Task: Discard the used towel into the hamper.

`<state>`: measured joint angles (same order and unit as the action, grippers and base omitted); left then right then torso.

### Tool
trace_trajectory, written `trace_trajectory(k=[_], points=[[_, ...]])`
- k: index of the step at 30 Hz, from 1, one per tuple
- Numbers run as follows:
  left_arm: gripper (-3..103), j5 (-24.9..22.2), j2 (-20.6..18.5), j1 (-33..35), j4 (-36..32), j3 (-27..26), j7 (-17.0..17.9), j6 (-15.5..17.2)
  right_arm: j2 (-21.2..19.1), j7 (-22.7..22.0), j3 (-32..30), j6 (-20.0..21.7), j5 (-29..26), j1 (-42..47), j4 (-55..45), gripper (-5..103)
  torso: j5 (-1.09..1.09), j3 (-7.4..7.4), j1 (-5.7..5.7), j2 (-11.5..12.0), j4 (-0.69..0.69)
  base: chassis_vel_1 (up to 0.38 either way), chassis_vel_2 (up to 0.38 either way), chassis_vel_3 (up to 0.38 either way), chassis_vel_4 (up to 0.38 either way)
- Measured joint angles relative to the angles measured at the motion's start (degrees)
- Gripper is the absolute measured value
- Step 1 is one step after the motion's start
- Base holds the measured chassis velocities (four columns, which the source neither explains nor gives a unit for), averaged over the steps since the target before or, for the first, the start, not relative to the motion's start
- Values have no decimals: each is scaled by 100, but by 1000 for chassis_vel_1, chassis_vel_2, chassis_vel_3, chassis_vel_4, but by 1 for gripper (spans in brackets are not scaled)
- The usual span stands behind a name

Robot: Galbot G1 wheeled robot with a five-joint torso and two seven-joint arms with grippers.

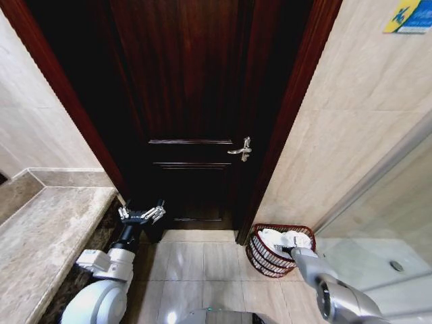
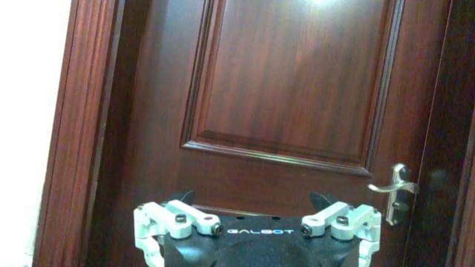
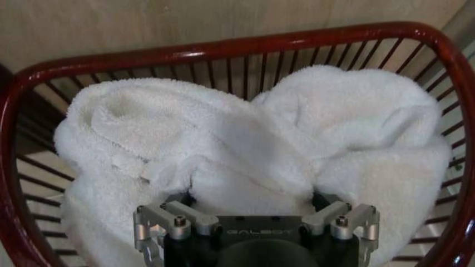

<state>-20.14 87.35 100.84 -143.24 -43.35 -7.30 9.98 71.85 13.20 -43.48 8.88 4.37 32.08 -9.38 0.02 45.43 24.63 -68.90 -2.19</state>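
White towel (image 3: pixel 245 150) in hamper (image 3: pixel 222 47), right pincer (image 3: pixel 256 208) spread against it

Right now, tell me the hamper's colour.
Dark reddish-brown hamper, white towel inside; clearest in the right wrist view.

Pale glossy tiled floor (image 1: pixel 196 266) runs up to the dark door. The reddish hamper (image 1: pixel 264 260) stands directly on it at about four o'clock, by the door frame and the beige wall.
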Motion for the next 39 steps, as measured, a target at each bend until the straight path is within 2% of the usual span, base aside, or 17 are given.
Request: trace_trajectory(k=[11,16,25,32,39], points=[[100,0,0,0,0,0,0,0,-54,224,35,-124,139,158,-58,100,-3,1,3,-1,1,-17,21,22,-17],[100,0,0,0,0,0,0,0,23,222,-1,-13,134,134,-87,100,-3,1,1,-2,0,0,0,0,0],[100,0,0,0,0,0,0,0,3,174,4,-73,59,139,-58,100,-1,1,1,-2,0,-12,15,16,-14],[100,0,0,0,0,0,0,0,27,165,-3,-113,309,179,36,100,-3,2,4,-2,-1,-48,62,60,-60],[100,0,0,0,0,0,0,0,78,135,-55,-133,267,199,123,100,-2,1,1,-3,-1,0,0,0,0]])
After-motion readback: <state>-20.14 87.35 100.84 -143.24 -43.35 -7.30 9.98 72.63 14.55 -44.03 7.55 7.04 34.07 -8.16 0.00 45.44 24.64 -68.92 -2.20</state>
